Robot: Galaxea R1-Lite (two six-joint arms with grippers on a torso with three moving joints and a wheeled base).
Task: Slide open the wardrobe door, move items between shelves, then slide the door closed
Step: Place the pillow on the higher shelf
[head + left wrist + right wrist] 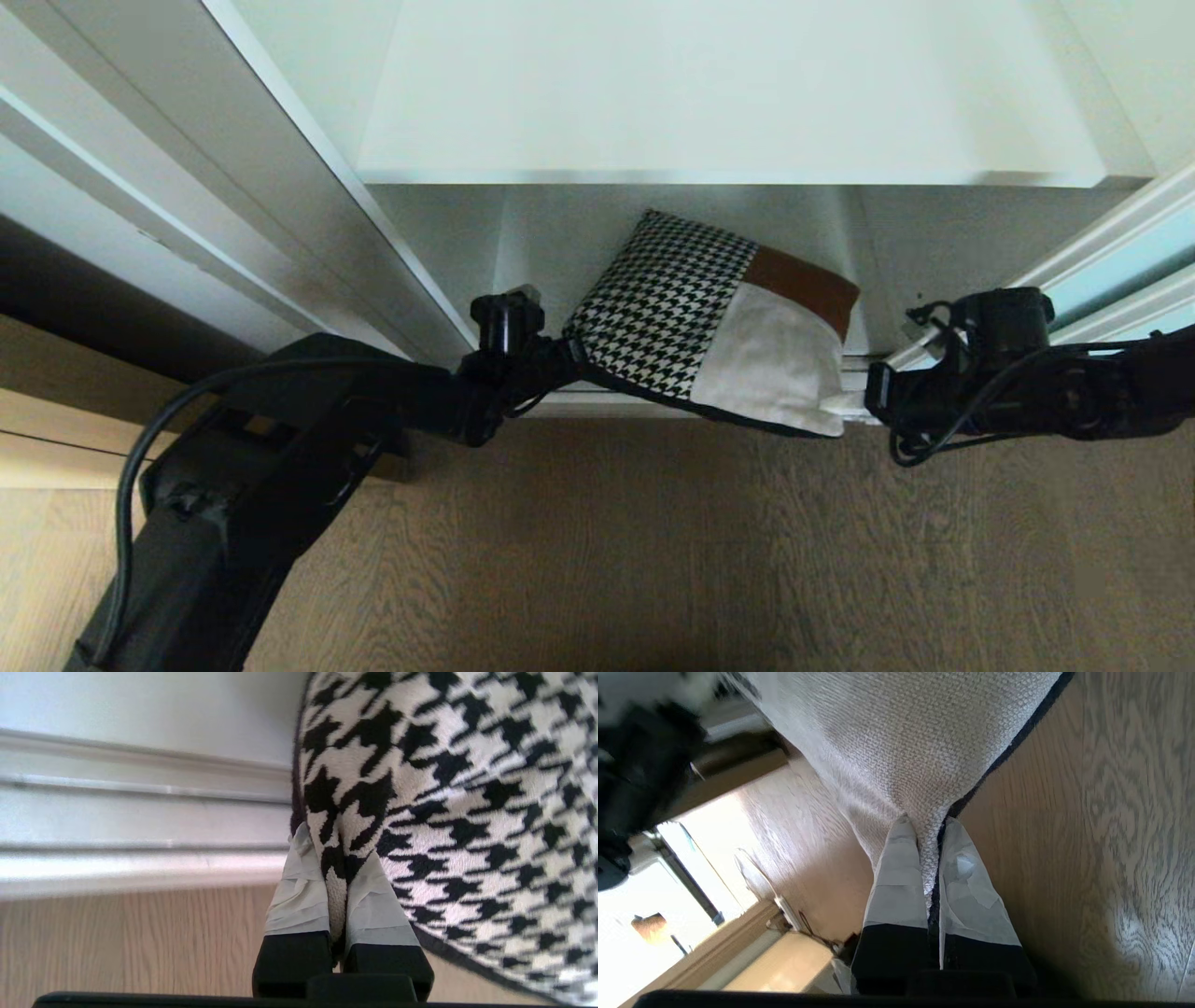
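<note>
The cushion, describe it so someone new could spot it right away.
Look below the white shelf, at the wardrobe's bottom opening above the wood floor. The cushion hangs between the left tool and right tool: houndstooth half, cream and rust patches.

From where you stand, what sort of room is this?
Most likely a bedroom or dressing area in a home. A built-in wardrobe with white shelves stands open, its frosted sliding door pushed aside, a patterned cushion is at its foot, and the floor is wood-grain boards.
</note>
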